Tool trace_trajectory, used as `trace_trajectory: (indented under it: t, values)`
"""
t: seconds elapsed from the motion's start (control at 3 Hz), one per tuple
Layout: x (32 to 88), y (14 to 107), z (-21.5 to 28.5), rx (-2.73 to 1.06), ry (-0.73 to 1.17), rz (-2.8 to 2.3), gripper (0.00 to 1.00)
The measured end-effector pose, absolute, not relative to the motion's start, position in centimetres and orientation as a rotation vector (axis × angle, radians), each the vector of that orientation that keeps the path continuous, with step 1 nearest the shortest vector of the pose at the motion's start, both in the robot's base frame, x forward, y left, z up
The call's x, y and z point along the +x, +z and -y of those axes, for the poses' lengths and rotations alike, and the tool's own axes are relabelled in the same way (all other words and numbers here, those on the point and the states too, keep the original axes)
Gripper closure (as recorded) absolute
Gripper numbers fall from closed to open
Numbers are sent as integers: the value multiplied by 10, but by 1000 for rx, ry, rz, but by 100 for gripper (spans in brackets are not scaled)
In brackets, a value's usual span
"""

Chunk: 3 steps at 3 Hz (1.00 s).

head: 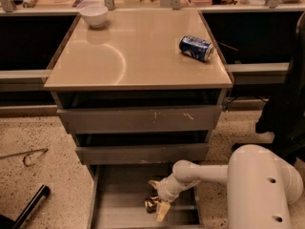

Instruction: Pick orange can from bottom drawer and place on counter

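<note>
Small shiny golden-orange metal can (151,204) is lying between the spread fingers of the cream two-finger gripper (156,200), which is hanging open low over the floor of the wide grey metal bottom drawer (119,209). Risk: if the jaws are closing off-centre, the lumpy can is likely to be slipping aside. A steep lift is risking a knock against the grey drawer front (142,152) above. The white arm (205,171) is reaching leftward, its wrist bending down into the drawer, well below the glossy beige counter slab (119,56).
</note>
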State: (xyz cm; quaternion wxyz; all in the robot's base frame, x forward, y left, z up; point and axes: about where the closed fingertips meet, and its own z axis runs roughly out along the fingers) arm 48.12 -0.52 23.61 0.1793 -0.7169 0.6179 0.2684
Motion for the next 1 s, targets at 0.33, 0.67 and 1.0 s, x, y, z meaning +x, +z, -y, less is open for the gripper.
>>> trace_trajectory:
  t: [0.33,0.67,1.0]
  values:
    - [487,230,10,-1993,770,-1743,0]
    - [497,216,23,-1915,806,-1758,0]
    - [506,200,30,-1871,840,-1780,0]
